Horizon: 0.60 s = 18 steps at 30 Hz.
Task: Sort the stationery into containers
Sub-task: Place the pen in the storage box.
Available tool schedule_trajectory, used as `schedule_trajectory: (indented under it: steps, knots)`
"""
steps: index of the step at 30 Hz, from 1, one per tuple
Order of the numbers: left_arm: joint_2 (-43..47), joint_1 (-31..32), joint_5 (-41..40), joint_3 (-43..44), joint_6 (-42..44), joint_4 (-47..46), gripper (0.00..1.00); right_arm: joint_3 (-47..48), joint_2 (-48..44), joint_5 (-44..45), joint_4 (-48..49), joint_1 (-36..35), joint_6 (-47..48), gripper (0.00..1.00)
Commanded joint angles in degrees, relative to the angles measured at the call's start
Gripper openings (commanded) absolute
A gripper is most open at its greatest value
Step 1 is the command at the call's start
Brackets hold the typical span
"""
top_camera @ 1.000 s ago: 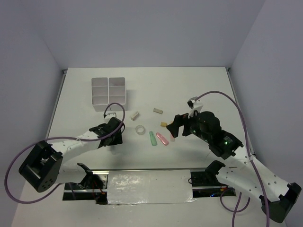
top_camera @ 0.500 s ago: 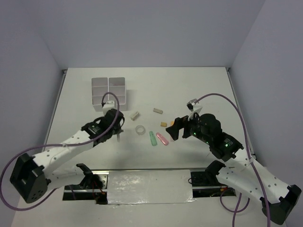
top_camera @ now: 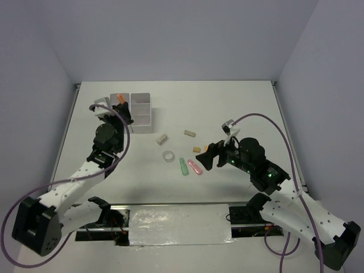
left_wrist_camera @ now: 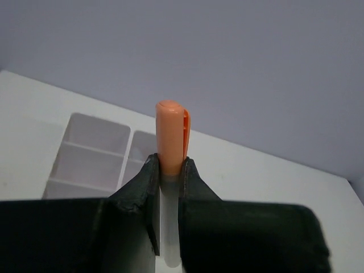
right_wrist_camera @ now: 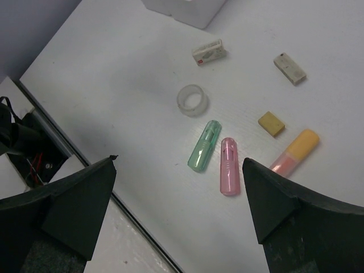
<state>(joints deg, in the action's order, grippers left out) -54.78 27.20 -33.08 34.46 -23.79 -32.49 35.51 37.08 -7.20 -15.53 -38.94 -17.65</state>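
While the orange marker [left_wrist_camera: 171,136] sits clamped between the shut jaws of my left gripper [left_wrist_camera: 169,166], upper left of the overhead frame, I have a drop to line up.

Its long axis runs straight out along the fingers, cap end past the tips, with the white organiser box [left_wrist_camera: 91,153] lying beyond and below it. From overhead it looks to hang over the far end of the left column, though I cannot tell which compartment. The left arm is the nearer one by far, and I see nothing between marker and box. My right gripper [top_camera: 207,154] hovers mid-frame with jaws wide apart and empty, above the green marker [right_wrist_camera: 203,147] and pink marker [right_wrist_camera: 229,165] lying side by side, the tape ring [right_wrist_camera: 192,100] just above them, and a yellow block [right_wrist_camera: 271,123] to their right.
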Motion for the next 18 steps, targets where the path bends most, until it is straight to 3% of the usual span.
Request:
schedule_trajectory:
  steps: [1,10,18]
  knots:
    - [-8.1,-5.5,7.8,1.4,3.4,-25.8,0.0,-0.4,2.0,-2.0,4.7,0.3,0.9,1.0]
    - [-26.5,-11.2,13.0,10.9,1.6,-30.9,0.0,-0.4,5.5,-2.3,6.3,0.3,2.3,1.0]
    - [-38.4,-13.3,15.4,11.3,-0.3,-36.8,0.0,0.2,9.0,-2.7,6.6,0.4,3.5,1.0]
